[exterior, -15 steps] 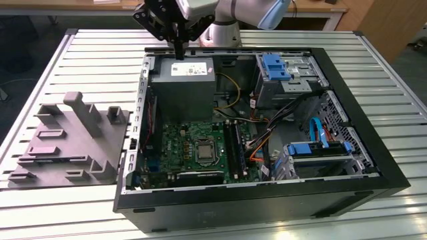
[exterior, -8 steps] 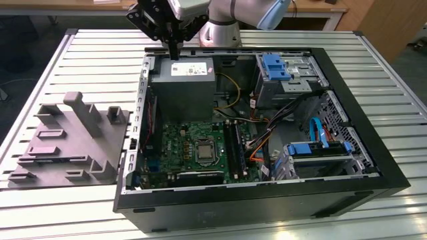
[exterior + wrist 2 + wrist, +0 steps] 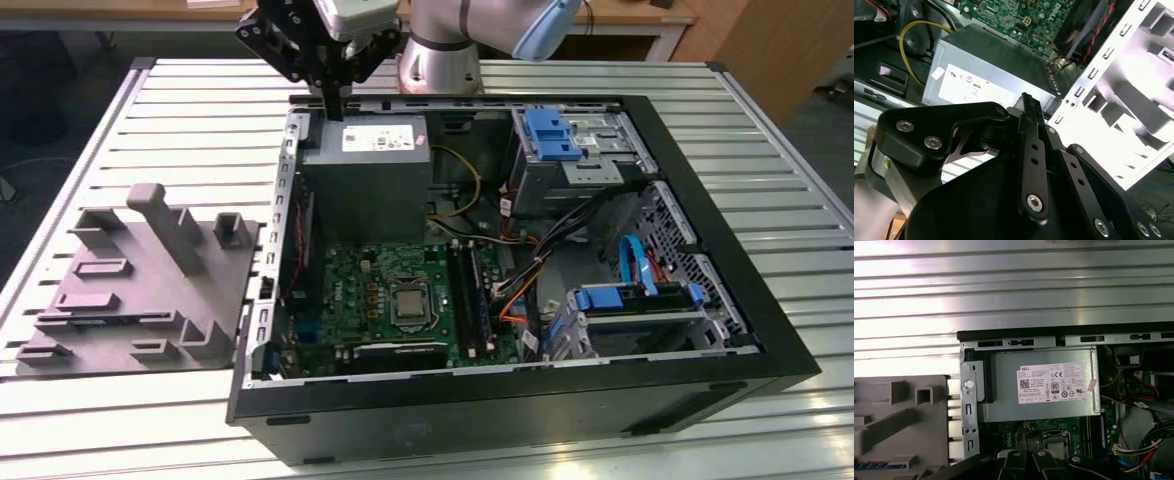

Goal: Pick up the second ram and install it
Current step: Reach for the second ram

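A slim dark blue strip that looks like the second ram (image 3: 114,321) lies flat in a slot of the grey holder (image 3: 160,270), on the exterior view's left, outside the computer case. The first wrist view shows the same blue strip (image 3: 879,466) at the holder's edge. My gripper (image 3: 331,108) hangs over the case's back edge, just above the grey power supply (image 3: 367,175), well away from the strip. Its fingers are shut with nothing between them, and the second wrist view shows the gripper (image 3: 1026,102) closed above the power supply (image 3: 989,70).
The open black case (image 3: 534,400) lies on a slatted metal table (image 3: 174,120). Inside are the green motherboard (image 3: 387,285) with long black sockets (image 3: 467,290), loose cables (image 3: 521,280) and blue-tabbed drive bays (image 3: 641,300). The holder has upright posts (image 3: 167,225).
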You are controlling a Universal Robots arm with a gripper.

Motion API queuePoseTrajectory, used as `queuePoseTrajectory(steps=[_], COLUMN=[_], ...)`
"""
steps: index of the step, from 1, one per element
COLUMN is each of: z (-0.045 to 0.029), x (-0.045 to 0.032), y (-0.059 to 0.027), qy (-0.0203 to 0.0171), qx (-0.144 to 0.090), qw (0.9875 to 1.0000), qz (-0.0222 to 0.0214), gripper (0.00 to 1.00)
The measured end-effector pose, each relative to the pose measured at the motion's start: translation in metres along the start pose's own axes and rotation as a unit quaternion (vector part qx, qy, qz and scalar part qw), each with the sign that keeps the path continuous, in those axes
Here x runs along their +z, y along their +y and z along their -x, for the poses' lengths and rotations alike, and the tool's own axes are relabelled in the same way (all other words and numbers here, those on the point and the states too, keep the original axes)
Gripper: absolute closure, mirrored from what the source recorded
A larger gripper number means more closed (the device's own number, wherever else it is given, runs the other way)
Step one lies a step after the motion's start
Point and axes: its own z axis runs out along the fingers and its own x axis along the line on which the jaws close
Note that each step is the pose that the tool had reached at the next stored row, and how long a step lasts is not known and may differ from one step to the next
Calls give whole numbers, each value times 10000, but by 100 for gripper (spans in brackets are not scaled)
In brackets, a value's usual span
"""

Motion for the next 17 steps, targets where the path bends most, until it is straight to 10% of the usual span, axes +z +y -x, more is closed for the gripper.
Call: queuePoseTrajectory(steps=[17], z=[-345], x=[6], y=[-26], qy=[-8], qx=[0], qw=[10000], qz=[1], gripper=[90])
